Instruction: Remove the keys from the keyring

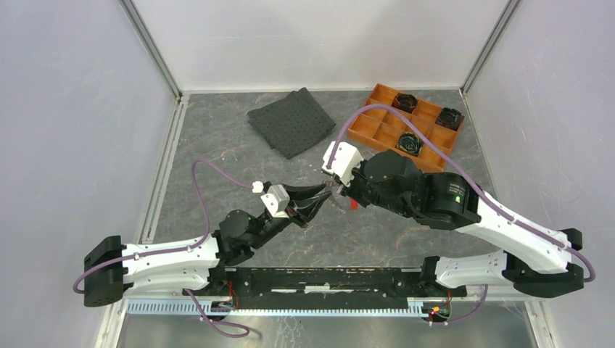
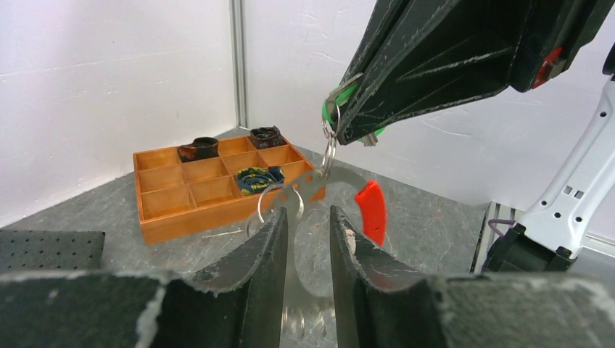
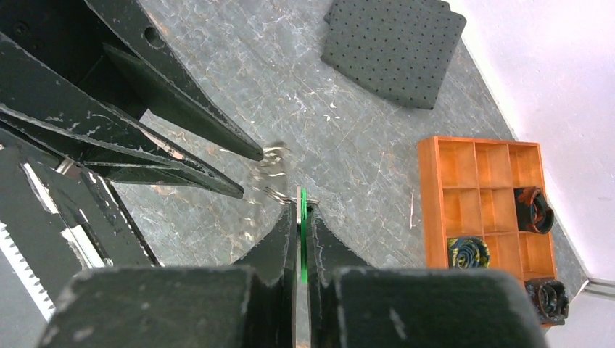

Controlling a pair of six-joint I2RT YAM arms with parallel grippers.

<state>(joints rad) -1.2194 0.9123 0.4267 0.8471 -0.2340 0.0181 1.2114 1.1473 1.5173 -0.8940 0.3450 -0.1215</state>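
My right gripper [image 1: 338, 188] is shut on the green key [image 3: 302, 217], whose head shows edge-on between its fingers [image 3: 279, 239]. In the left wrist view the green key [image 2: 331, 104] peeks out of the right gripper [image 2: 342, 136], and a small wire link hangs below it. My left gripper [image 1: 323, 198] faces it, fingertip to fingertip. Its fingers [image 2: 268, 239] stand narrowly apart with the thin grey keyring [image 2: 262, 201] hanging loose at their tips, blurred by closeness. The red key [image 2: 371, 209] dangles just past the left fingertips, and shows in the top view [image 1: 353, 205]. Everything is held above the table.
An orange compartment tray [image 1: 366, 129] with black gear-like pieces stands at the back right; it also shows in the left wrist view [image 2: 181, 217] and the right wrist view [image 3: 423, 203]. A dark foam mat [image 1: 290, 121] lies at the back centre.
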